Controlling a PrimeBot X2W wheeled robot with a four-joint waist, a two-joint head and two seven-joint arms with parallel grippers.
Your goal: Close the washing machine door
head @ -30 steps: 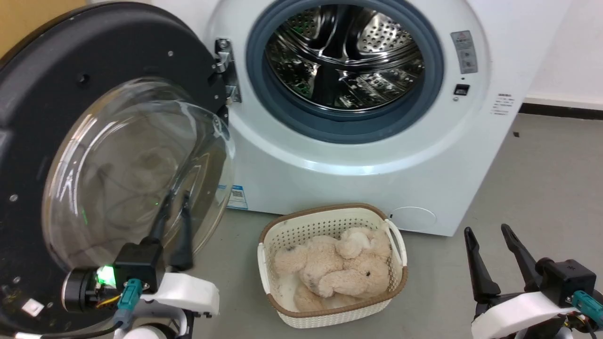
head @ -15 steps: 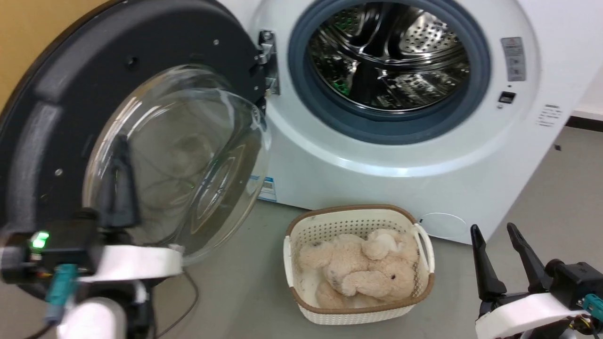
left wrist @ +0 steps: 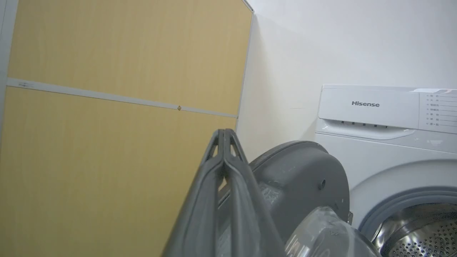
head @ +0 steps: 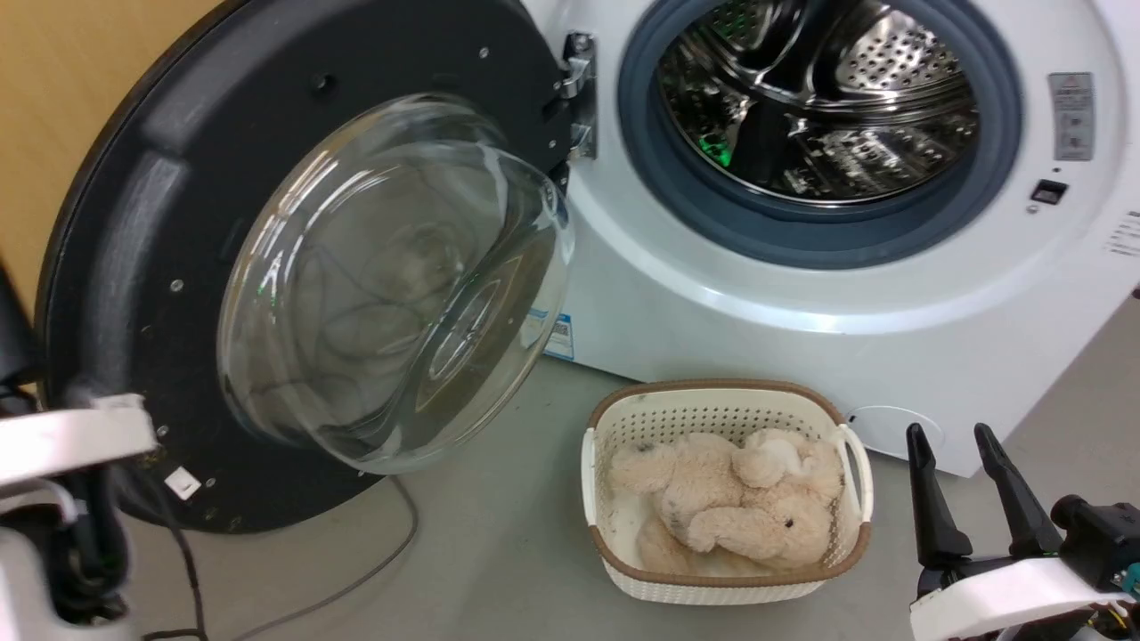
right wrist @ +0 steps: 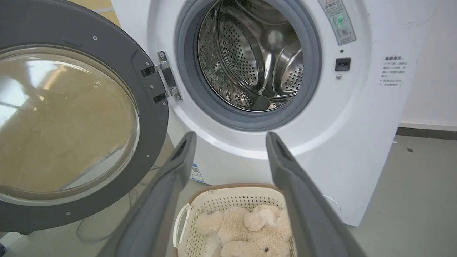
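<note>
Your left claw (left wrist: 224, 135), pinched closed and empty, sits past washing machine door (left wrist: 303, 167) free rim, likely to push it shut. Right claw (head: 960, 441) spread wide, parked aside.

The right pincer (right wrist: 230, 135) rose from the bottom edge with its two long dark fingers (right wrist: 167, 192) spread wide apart and nothing between them. Behind the fingers stood the big white front-loading washing machine (right wrist: 357, 142), its round opening showing a grey rubber ring (right wrist: 186, 89) around the perforated shiny steel drum (right wrist: 250, 57). The large round black washing machine door (right wrist: 68, 125), with a clear glass bowl in its centre, stood wide open on the left, held by a metal hinge (right wrist: 166, 80). On the grey floor (right wrist: 410, 200), just before the machine, stood a cream perforated plastic basket (right wrist: 214, 210), and a beige plush toy (right wrist: 246, 232) lay inside it.
</note>
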